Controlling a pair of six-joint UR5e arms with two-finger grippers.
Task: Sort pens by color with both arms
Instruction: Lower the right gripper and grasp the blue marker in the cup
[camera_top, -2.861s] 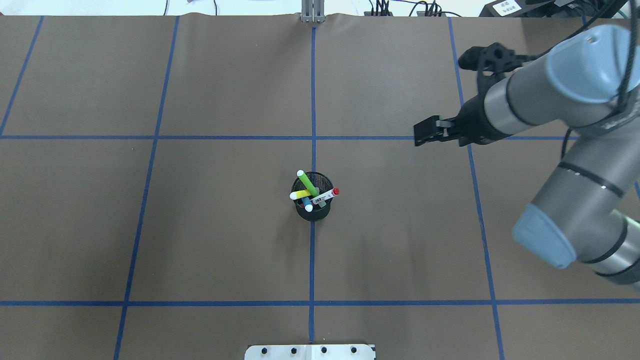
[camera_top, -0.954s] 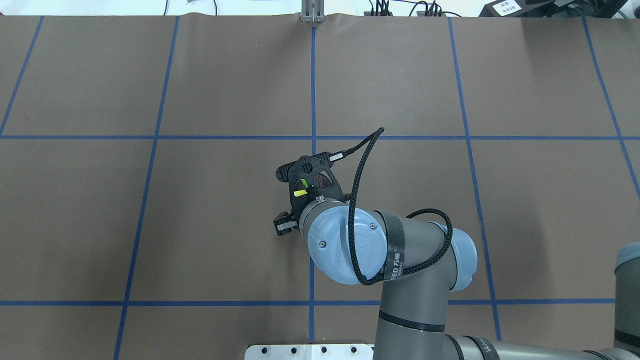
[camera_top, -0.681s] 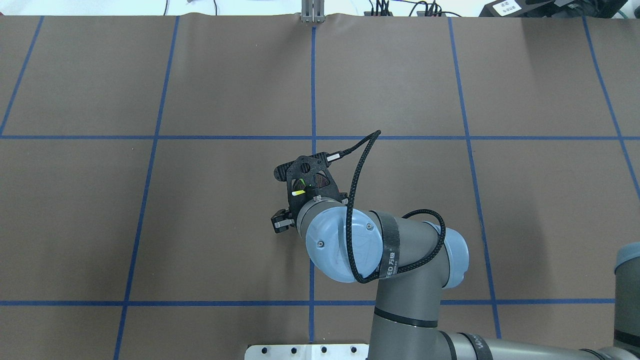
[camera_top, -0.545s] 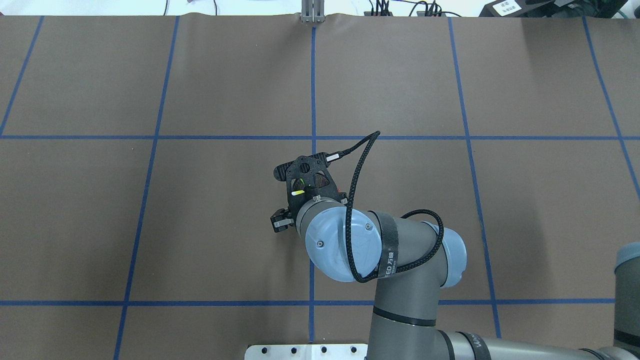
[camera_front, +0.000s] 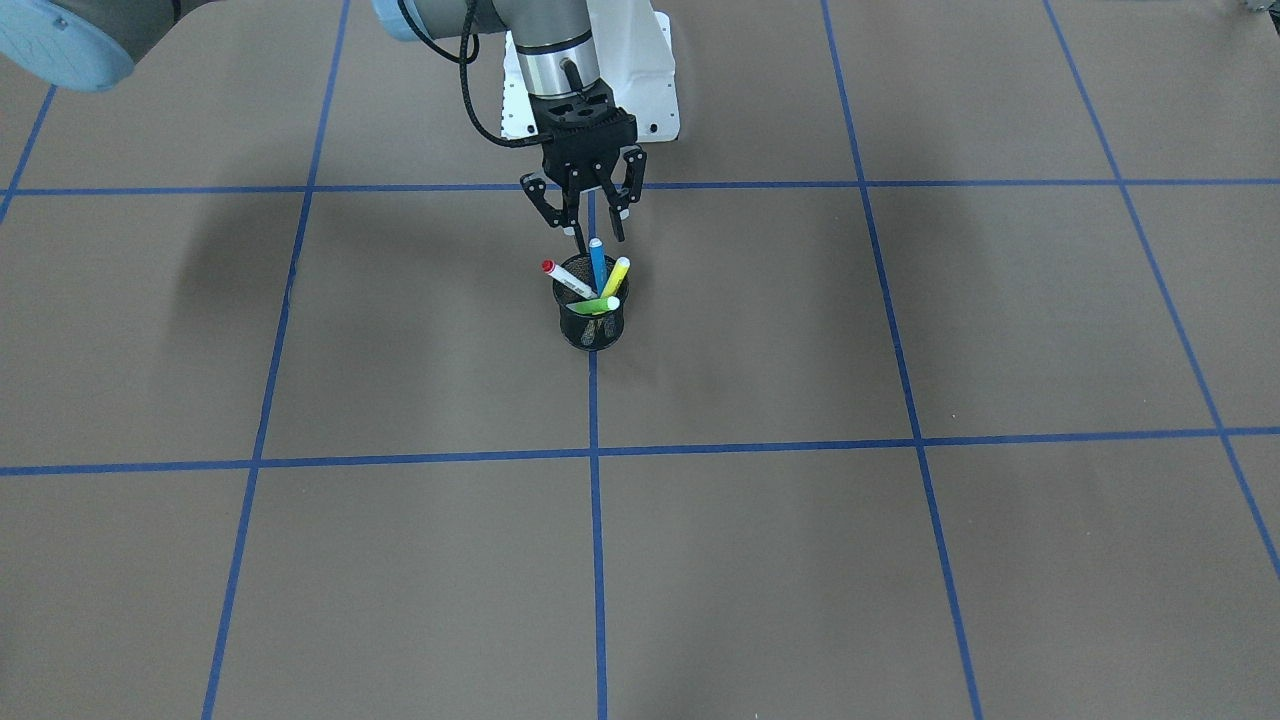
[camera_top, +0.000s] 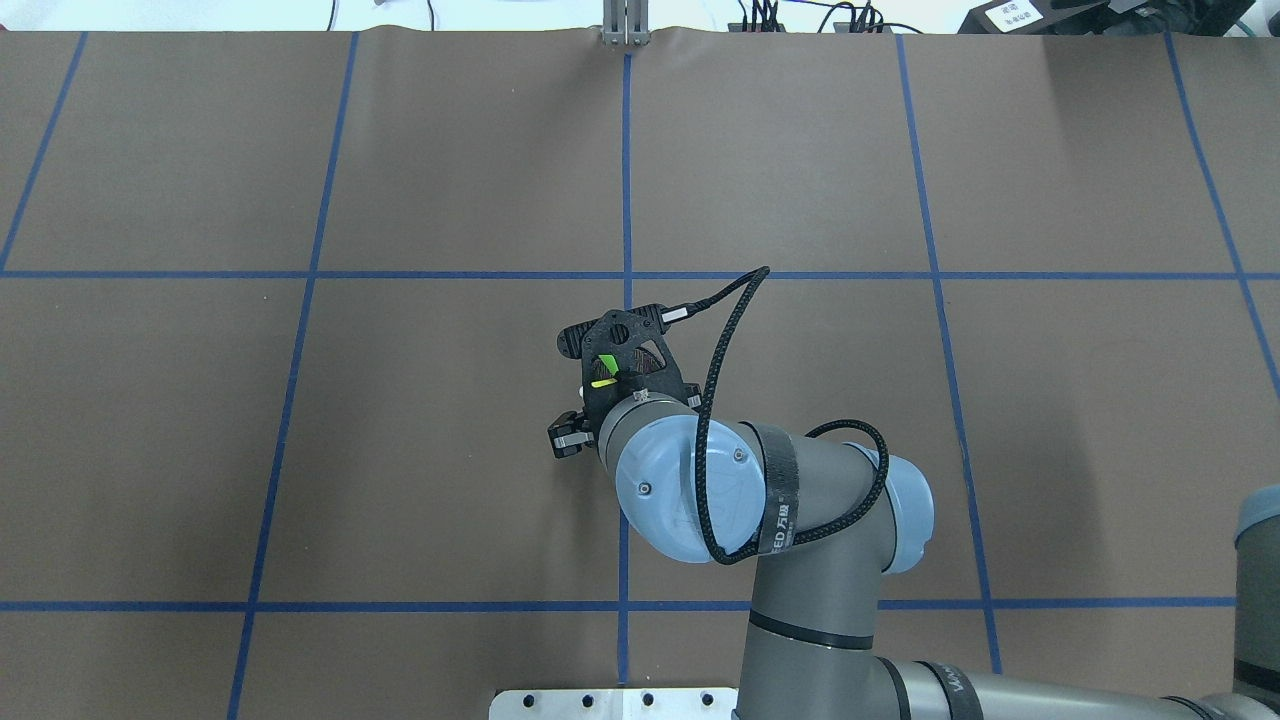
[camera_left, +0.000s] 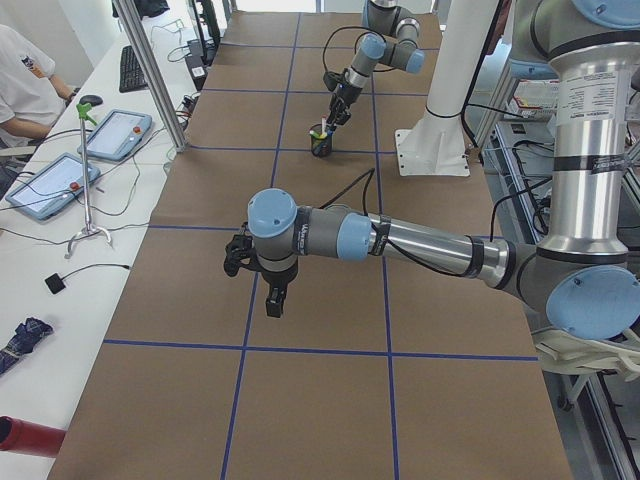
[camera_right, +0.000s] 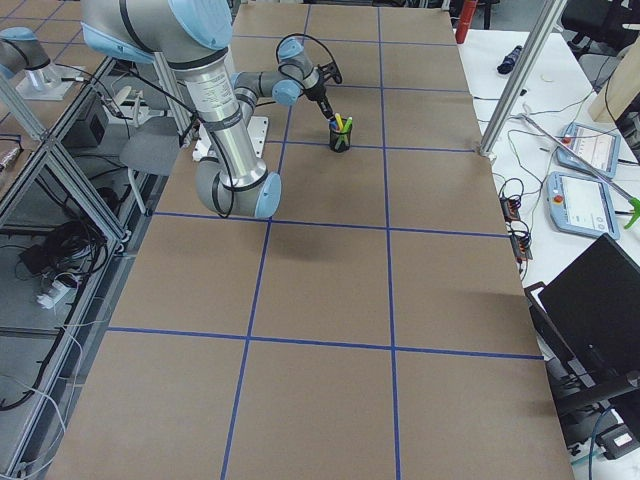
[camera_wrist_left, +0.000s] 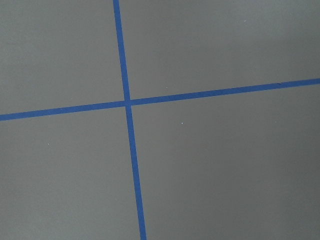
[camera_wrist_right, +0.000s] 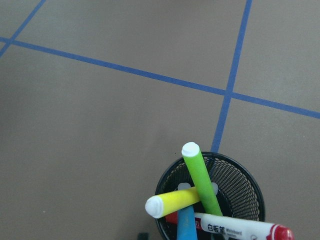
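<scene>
Pens first: we find all four standing together in the black mesh cup (camera_front: 592, 328). The cup sits on a blue tape line (camera_front: 594, 420), about midway between the two ends of the bench (camera_front: 900, 560) and well in from both long edges.

The blue pen (camera_front: 598, 265) leans toward the robot's edge. The yellow pen (camera_front: 615, 276) tilts toward the bench's left end. The white pen with red ends (camera_front: 566, 281) tilts toward the right end. The green pen (camera_front: 597, 305) lies lowest, across the rim, with its tip toward the operators' edge.

The right arm (camera_top: 800, 520) reaches in from the robot's edge and hides most of the cup from overhead. The right gripper (camera_front: 599, 238) slants down over the cup with its fingers (camera_front: 620, 212) spread wide. Their tips are just above the rim on the robot's side, and the top of the blue pen stands in the gap between them. In the front view we see space on either side of it.

The left arm (camera_left: 420, 240) stretches out toward the operators' edge. The left gripper (camera_left: 272, 305) points down above the paper, well apart from the cup. We cannot tell whether its fingers are apart or together. Its wrist view shows only brown paper and crossing tape.
</scene>
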